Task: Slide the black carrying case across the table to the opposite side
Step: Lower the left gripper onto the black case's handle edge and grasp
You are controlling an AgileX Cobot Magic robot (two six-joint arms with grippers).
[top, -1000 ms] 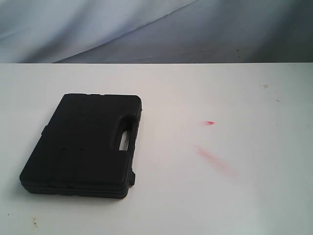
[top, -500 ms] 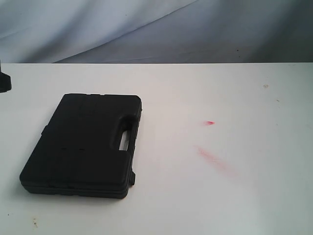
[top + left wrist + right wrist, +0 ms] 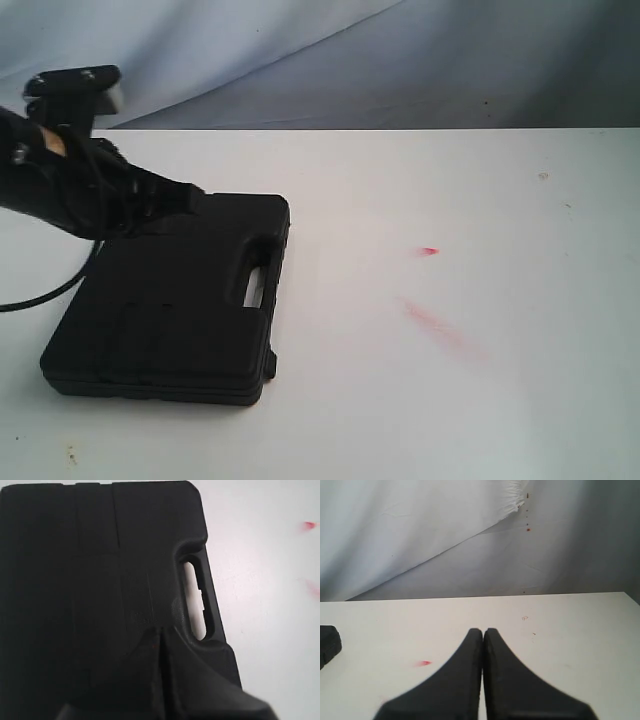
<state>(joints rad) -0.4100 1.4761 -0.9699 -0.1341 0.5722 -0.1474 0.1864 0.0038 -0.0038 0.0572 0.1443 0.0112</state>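
Note:
A flat black carrying case (image 3: 175, 300) lies on the left part of the white table (image 3: 420, 400), its handle slot (image 3: 253, 278) facing the table's middle. My left gripper (image 3: 188, 199) is shut with nothing in it and hovers over the case's far edge. In the left wrist view its closed tips (image 3: 160, 631) point over the case lid (image 3: 90, 570), near the handle opening (image 3: 195, 600). My right gripper (image 3: 483, 631) is shut and empty above bare table; a corner of the case (image 3: 329, 642) shows in its view. The right arm is outside the exterior view.
Red smear marks (image 3: 432, 322) and a small red dot (image 3: 428, 251) lie on the table right of the case. Small dark specks (image 3: 543, 176) sit near the far right. A grey-blue cloth backdrop (image 3: 320, 60) hangs behind the table's far edge.
My left arm has swung in from the left edge and now reaches over the case's far side. The case has not moved.

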